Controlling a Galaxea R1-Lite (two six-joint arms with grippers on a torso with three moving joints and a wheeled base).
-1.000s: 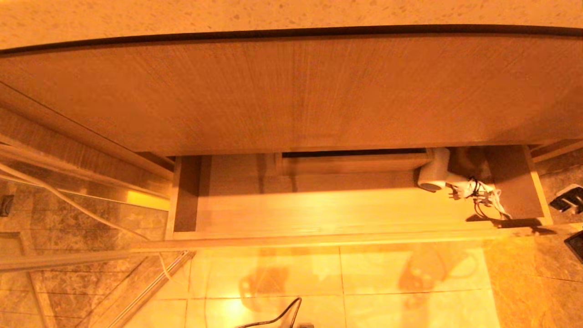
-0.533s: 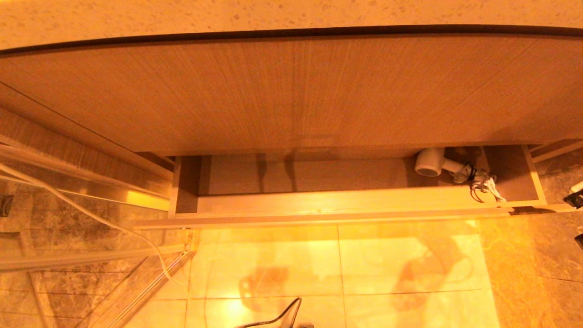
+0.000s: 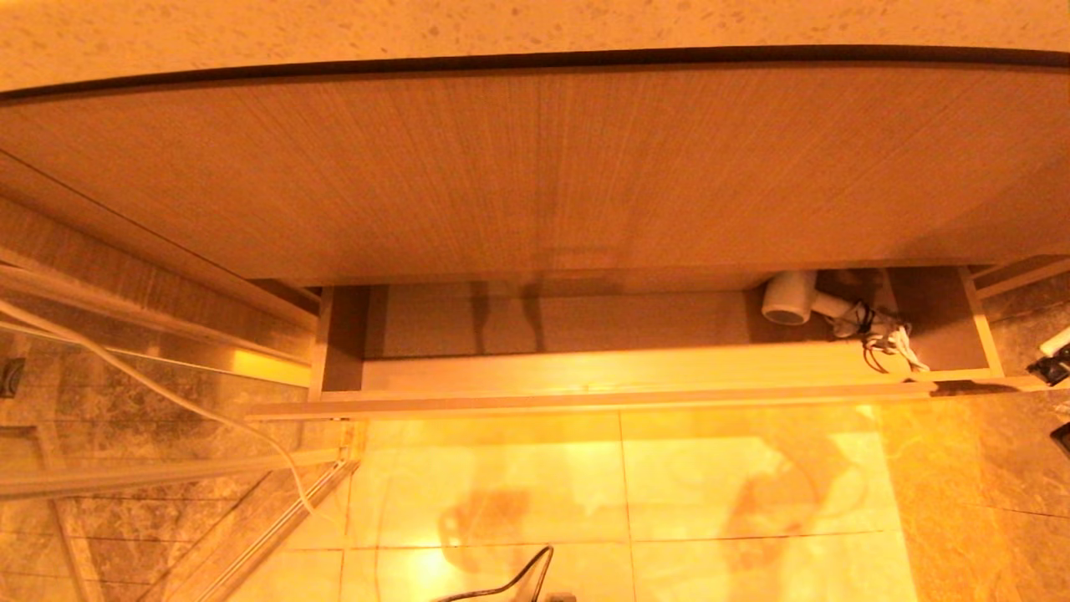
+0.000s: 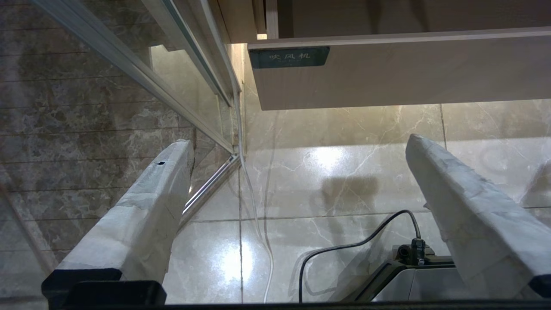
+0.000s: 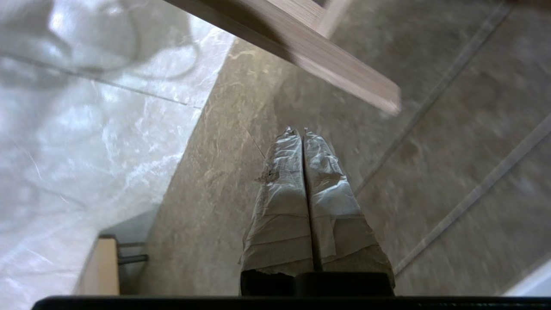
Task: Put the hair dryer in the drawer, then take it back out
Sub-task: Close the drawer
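The drawer [image 3: 585,400] stands partly open under a taller wood-grain panel. In its right end lies the white hair dryer [image 3: 790,299], barrel pointing to the drawer's front, with its bundled cord [image 3: 888,344] beside it. My right gripper [image 3: 1055,344] shows at the right edge of the head view, just off the drawer's right front corner. In the right wrist view its taped fingers [image 5: 280,181] are pressed together with nothing between them, below the drawer front [image 5: 327,64]. My left gripper [image 4: 299,142] hangs open over the floor, beneath the drawer's left end [image 4: 387,73], holding nothing.
A glass shower door with a metal frame [image 3: 125,351] stands to the left, with a white cable [image 3: 209,414] running down it. The robot's base and a black cable [image 4: 344,252] sit on the glossy floor tiles below. The drawer front carries a dark label [image 4: 289,57].
The drawer has slid further in, carrying the hair dryer back under the upper panel; the boxed cut-out is now hidden. My right gripper has drawn away to the right.
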